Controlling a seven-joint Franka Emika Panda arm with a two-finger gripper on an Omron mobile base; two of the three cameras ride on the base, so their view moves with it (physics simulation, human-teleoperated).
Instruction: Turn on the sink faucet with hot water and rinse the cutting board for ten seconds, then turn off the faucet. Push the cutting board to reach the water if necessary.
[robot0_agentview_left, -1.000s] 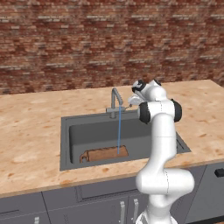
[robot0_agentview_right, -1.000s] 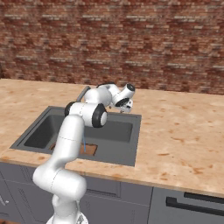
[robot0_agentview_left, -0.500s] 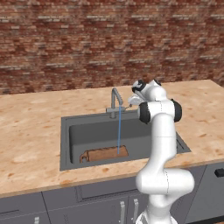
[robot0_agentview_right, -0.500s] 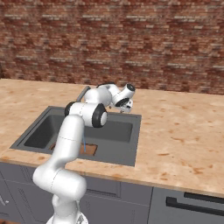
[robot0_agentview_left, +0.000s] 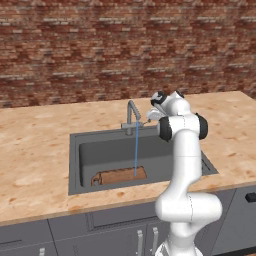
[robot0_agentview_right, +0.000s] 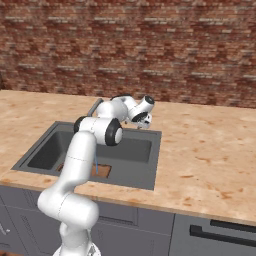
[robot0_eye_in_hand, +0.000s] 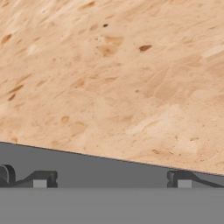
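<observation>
At the near edge of the sink (robot0_agentview_left: 75, 165), you see the cutting board (robot0_agentview_left: 119, 176) lying flat on the basin floor, tight along the front wall. Its long axis runs left to right, parallel to that wall, with the rounded, pierced handle end pointing left. You have bare basin floor behind the board and to both sides of it, and far more room toward the right wall than toward the left.

The water (robot0_agentview_left: 136, 152) drops as a thin blue vertical line from the spout and meets the board near its right end. In the right base view, the arm covers most of the board, leaving a reddish-brown corner (robot0_agentview_right: 102, 170) showing at the front of the basin.

Behind the stream, the sink faucet (robot0_agentview_left: 131, 116) stands on the back rim at about the middle of the basin's width, its hooked spout reaching forward over the bowl.

Just right of the faucet, your gripper (robot0_agentview_left: 148, 116) hangs above the back rim, its fingers spread wide with nothing between them. From the hand view, the two dark fingertips (robot0_eye_in_hand: 183, 179) sit far apart over the grey rim, with the speckled counter (robot0_eye_in_hand: 113, 74) open beyond.

Farthest back, the counter ends against the brick wall (robot0_agentview_left: 125, 45).
</observation>
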